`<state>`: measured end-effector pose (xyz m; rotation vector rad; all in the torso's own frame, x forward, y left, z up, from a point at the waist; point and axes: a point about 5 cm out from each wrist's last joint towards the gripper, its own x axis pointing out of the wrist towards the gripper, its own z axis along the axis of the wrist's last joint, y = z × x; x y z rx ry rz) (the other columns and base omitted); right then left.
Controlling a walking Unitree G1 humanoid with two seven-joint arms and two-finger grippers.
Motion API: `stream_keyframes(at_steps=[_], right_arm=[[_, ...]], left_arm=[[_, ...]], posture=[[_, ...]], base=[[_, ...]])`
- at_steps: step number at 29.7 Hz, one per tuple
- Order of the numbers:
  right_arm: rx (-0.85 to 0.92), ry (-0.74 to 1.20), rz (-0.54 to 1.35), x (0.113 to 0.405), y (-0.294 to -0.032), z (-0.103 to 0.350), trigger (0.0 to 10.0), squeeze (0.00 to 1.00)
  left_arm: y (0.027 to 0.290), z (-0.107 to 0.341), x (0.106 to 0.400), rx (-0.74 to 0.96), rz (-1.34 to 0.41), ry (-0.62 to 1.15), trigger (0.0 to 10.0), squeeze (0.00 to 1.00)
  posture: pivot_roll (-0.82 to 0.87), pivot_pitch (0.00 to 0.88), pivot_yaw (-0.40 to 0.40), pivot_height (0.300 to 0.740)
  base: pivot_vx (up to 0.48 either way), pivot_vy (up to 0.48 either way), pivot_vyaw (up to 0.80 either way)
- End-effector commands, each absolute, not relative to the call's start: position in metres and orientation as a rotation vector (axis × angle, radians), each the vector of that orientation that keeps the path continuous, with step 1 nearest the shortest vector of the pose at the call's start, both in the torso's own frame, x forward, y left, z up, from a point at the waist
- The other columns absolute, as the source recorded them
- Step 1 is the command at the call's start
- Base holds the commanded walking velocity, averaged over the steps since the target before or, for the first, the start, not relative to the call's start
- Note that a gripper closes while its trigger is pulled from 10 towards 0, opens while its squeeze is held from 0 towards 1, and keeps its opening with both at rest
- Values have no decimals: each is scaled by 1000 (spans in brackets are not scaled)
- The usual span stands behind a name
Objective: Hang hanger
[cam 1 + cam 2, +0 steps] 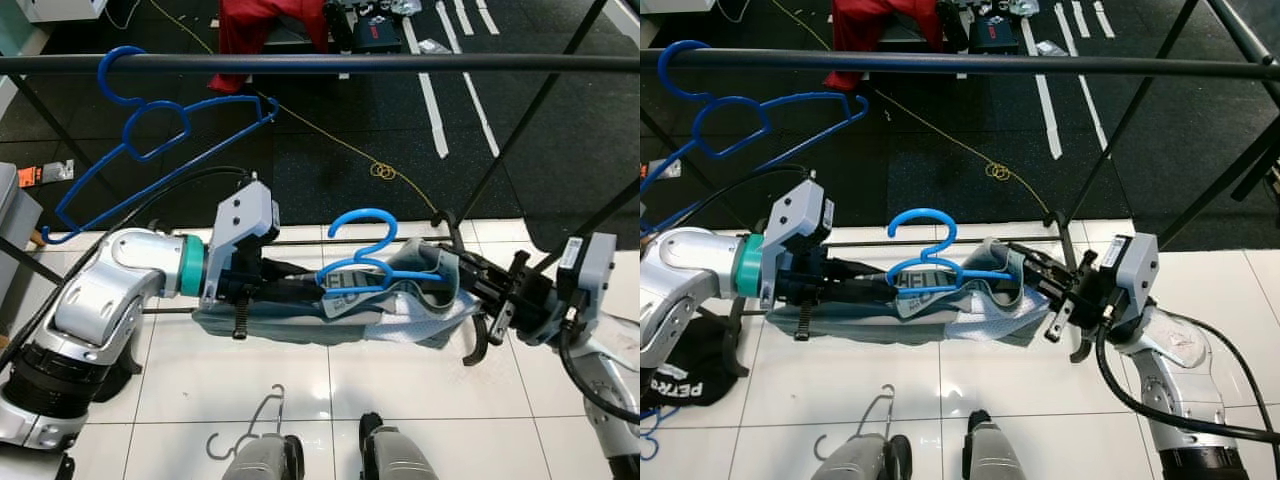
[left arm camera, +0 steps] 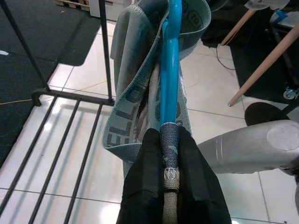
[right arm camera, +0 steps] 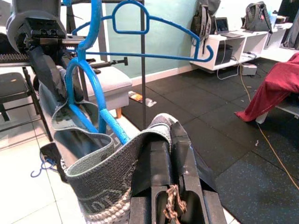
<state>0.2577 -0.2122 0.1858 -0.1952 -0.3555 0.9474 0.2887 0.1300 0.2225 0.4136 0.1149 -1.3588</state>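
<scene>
My left tool and right tool grip opposite ends of the garment-draped blue hanger, lying left-right below the farther rail.

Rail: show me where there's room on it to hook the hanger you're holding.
The rail is bare from the hung blue hanger at its left end to the right edge of view. That left end is crowded. The held hanger, with the grey garment on it, sits below the rail's middle, gripped by the left gripper and right gripper.
</scene>
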Motion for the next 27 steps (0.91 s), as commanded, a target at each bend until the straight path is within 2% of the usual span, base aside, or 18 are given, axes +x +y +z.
stream_keyframes(at_steps=[1, 7, 8, 9, 10, 11, 13, 14, 19, 21, 26, 27], right_arm=[[-207, -340, 963, 254, -212, 184, 0, 0], [-231, -323, 944, 253, -215, 184, 0, 0], [-244, -315, 940, 253, -216, 183, 3412, 0], [-244, -315, 940, 253, -216, 183, 3412, 0], [-244, -313, 943, 252, -216, 183, 10000, 180], [-242, -313, 942, 251, -216, 183, 10000, 878], [-242, -313, 942, 251, -216, 183, 10000, 878], [-238, -316, 940, 251, -216, 184, 10000, 1000], [-257, -327, 923, 251, -219, 187, 10000, 1000], [-339, -336, 879, 252, -226, 190, 10000, 0], [-416, -361, 824, 251, -240, 197, 10000, 0], [-438, -374, 783, 251, -247, 200, 10000, 533]], left_arm=[[132, 215, 289, 424, -1354, 144, 0, 0], [134, 217, 292, 423, -1318, 128, 0, 0], [135, 217, 293, 421, -1314, 123, 0, 0], [135, 217, 293, 421, -1314, 123, 0, 0], [135, 218, 293, 421, -1309, 116, 0, 0], [135, 219, 295, 420, -1300, 107, 0, 0], [135, 219, 295, 420, -1300, 107, 0, 0], [135, 220, 296, 420, -1291, 99, 0, 0], [136, 222, 298, 419, -1272, 83, 0, 0], [137, 222, 300, 418, -1258, 71, 0, 0], [139, 224, 302, 418, -1234, 51, 0, 0], [140, 224, 303, 422, -1223, 45, 0, 0]], posture=[[-59, 171, 102, 740], [-60, 175, 103, 740], [-60, 175, 104, 740], [-60, 175, 104, 740], [-60, 174, 106, 740], [-60, 174, 106, 740], [-60, 174, 106, 740], [-60, 174, 106, 740], [-62, 171, 105, 740], [-62, 171, 105, 740], [-64, 164, 104, 740], [-64, 162, 103, 740]], base=[[0, 0, 0], [0, 0, 0], [0, 0, 0], [0, 0, 0], [0, 0, 0], [0, 0, 0], [0, 0, 0], [0, 0, 0], [0, 0, 0], [0, 0, 0], [0, 0, 0], [0, 0, 0]])
